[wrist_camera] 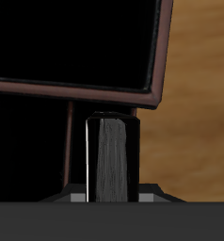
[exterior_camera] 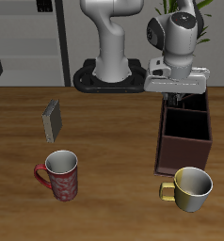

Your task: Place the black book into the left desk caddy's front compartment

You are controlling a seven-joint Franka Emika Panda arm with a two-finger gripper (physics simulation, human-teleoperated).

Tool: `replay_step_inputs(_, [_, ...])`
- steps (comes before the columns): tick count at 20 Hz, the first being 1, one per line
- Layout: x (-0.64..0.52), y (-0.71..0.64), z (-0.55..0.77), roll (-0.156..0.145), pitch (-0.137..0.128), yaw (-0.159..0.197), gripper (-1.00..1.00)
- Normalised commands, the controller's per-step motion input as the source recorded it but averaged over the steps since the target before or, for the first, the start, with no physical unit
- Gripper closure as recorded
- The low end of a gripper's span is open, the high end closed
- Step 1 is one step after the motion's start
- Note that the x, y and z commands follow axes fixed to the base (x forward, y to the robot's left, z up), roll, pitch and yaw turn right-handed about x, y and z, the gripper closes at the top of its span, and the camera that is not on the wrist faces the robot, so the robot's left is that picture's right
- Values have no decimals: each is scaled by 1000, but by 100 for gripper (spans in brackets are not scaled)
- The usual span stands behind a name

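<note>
tool [exterior_camera: 179,95] poised directly above the back of the left desk caddy [exterior_camera: 184,141], fingers clamped on the black book [wrist_camera: 110,156], held upright over the caddy's open top. small grey book [exterior_camera: 54,119] standing well apart on the surface [exterior_camera: 114,132]; red mug [exterior_camera: 60,174] and yellow mug [exterior_camera: 189,188] nearer the front edge.

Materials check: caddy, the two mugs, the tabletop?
Left desk caddy: probably dark-stained wood or matte plastic, flat reddish-brown, no shine. Yellow mug: looks like glazed ceramic, pale glossy interior. Red mug: likely ceramic with a mottled pattern. Table: wood, with visible grain.
</note>
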Motion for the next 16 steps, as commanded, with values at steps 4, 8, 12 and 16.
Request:
replay_step_inputs(4, [35,60,-179,19,36,5,100])
replay_step_inputs(8, [5,58,-110,69,17,-2,100])
replay_step_inputs(12, [-6,-1,-18,15,13,0,-100])
replay_step_inputs(16, [50,-18,7,21,17,1,-100])
